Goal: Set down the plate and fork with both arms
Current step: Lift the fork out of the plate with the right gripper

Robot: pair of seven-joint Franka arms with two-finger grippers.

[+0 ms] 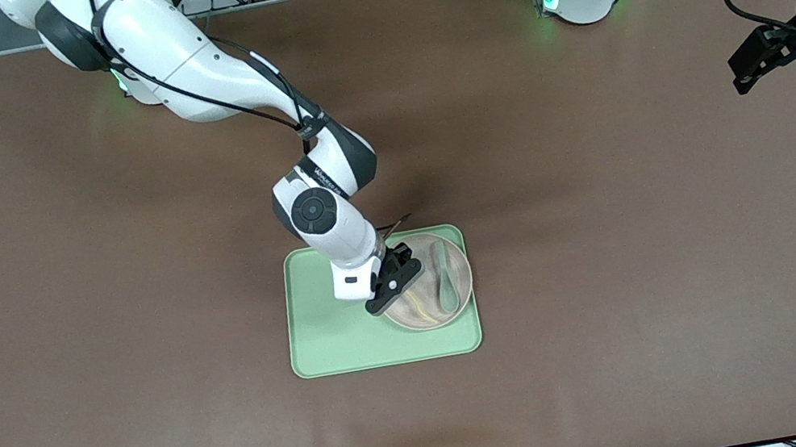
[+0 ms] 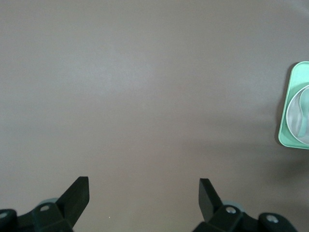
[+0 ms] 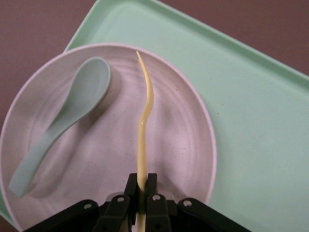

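The pale beige-pink plate (image 1: 457,278) lies on the light green tray (image 1: 337,341), at the tray's end toward the left arm. My right gripper (image 1: 399,285) is over the plate and shut on the pale yellow fork (image 3: 144,121), which sticks out over the plate (image 3: 169,145). Part of the fork (image 1: 421,305) shows below the gripper in the front view. My left gripper (image 1: 743,68) is open and empty in the air over the bare table at the left arm's end, and the left arm waits there; its fingertips (image 2: 77,193) show wide apart.
A muted green spoon (image 1: 443,281) lies in the plate beside the fork, also in the right wrist view (image 3: 67,121). The tray and plate show at the edge of the left wrist view (image 2: 292,106). Brown mat (image 1: 657,251) covers the table.
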